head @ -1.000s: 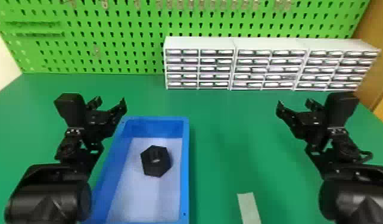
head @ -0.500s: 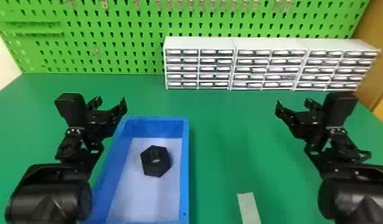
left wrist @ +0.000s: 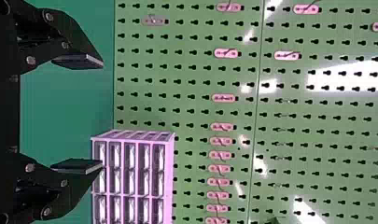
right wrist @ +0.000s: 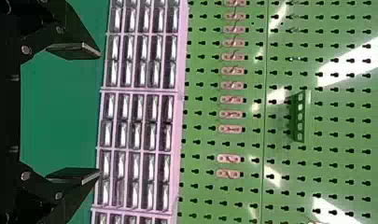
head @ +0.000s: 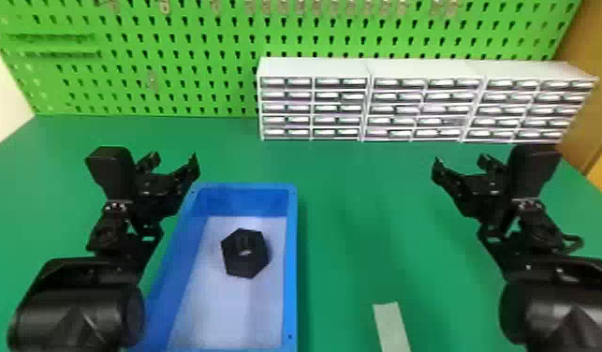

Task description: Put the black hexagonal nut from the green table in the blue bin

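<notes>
The nut (head: 245,253) lay inside the bin (head: 291,262); my left gripper (left wrist: 102,113) and right gripper (right wrist: 100,113), spread wide and empty, needed only to retreat without jostling the bin.

Hexagonal nut (head: 245,264): is showing a matt black surface. Blue bin (head: 290,267): is presenting smooth plastic. Green table (head: 356,224): is looking smooth, largely matt. Pegboard (left wrist: 191,77): is reflecting light, glossy. Drawer cabinets (head: 421,100): are displaying plastic frames, shiny fronts. Arm covers (head: 75,313): are gleaming smoothly. Pale strip (head: 392,327): is appearing matt.
</notes>
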Controlling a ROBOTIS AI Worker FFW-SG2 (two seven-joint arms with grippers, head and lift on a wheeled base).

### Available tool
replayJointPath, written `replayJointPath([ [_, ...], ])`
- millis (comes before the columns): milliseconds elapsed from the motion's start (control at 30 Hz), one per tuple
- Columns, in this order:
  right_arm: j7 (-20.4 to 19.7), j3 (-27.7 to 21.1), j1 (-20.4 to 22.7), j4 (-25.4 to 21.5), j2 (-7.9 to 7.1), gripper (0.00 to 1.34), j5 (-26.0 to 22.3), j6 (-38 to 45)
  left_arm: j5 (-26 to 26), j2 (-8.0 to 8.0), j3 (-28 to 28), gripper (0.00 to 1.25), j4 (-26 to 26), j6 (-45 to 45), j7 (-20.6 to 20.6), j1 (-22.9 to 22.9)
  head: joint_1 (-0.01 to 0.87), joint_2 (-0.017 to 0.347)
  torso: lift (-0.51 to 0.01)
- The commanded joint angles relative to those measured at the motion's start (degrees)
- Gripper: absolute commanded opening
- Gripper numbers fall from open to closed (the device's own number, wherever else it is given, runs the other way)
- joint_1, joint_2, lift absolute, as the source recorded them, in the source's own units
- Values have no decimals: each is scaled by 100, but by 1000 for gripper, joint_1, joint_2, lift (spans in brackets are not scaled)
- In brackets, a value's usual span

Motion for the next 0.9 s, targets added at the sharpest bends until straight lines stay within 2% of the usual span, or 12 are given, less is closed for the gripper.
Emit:
replayJointPath([
  [0,0,5,0,0,0,956,0,0,0,0,5,758,0,0,4,0,686,52,-97],
  [867,0,58,0,9,-53,956,-9,18,-18,0,-3,759,0,0,-5,35,686,52,-97],
])
